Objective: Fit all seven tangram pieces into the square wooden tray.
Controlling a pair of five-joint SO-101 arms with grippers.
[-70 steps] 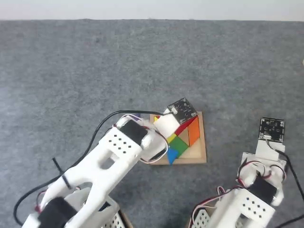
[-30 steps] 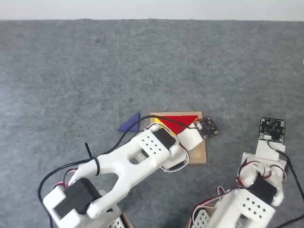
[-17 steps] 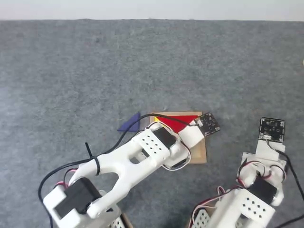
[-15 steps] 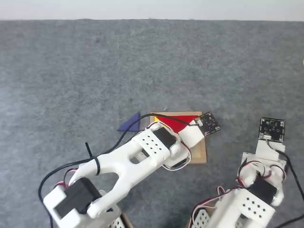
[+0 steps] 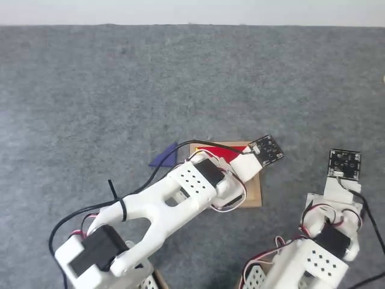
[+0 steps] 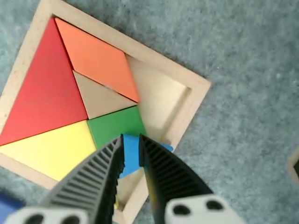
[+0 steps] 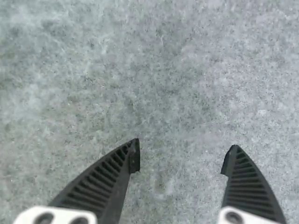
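A dark blue triangle point(image 5: 164, 156) lies on the tabletop point(image 5: 90, 84) just beside the wooden tray point(image 6: 200, 88), which the left arm point(image 5: 174, 201) partly hides in the high view. The left pincer point(image 6: 131, 138) is clamped on a light blue piece point(image 6: 131, 158) at the tray's edge, beside the green square point(image 6: 119, 125). The right pincer point(image 7: 183, 154) gapes wide and empty, well apart from the tray.

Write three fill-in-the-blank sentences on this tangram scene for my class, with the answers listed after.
1. The piece held in the left gripper is ____ in colour.
2. The right gripper hangs ____ over the mat.
3. The square piece in the tray is ____ in colour.
Missing words: blue; open; green.
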